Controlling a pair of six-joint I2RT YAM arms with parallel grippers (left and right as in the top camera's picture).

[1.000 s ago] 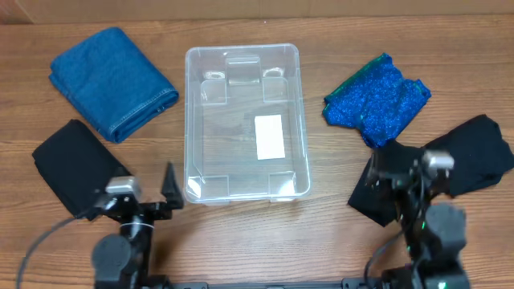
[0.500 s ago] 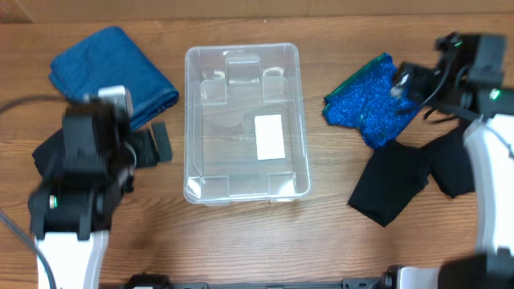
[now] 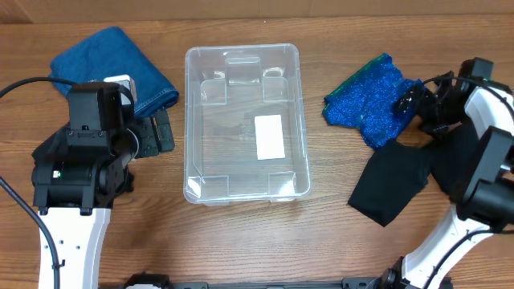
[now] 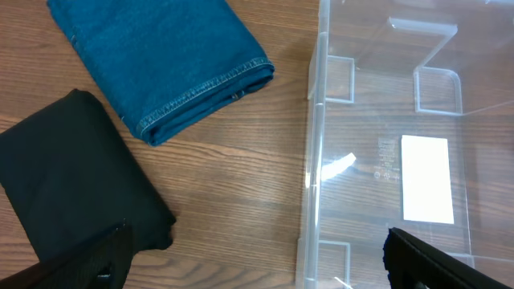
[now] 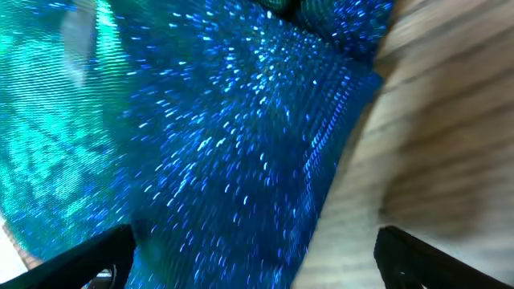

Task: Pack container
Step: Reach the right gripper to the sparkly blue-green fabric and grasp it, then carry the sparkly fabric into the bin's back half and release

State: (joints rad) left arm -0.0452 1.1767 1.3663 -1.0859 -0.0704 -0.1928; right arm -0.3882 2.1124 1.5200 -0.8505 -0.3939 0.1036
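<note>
While the right pincer is hanging spread over the sparkly blue cloth, only its tips are showing and contact is unclear. Left pincer is hanging spread too, tips cropped, beside the container sitting empty mid-table. Left arm is hiding part of the black cloth.

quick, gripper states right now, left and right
Left gripper: open, holding nothing.
Right gripper: open, close above the sparkly blue cloth, not gripping it.
</note>
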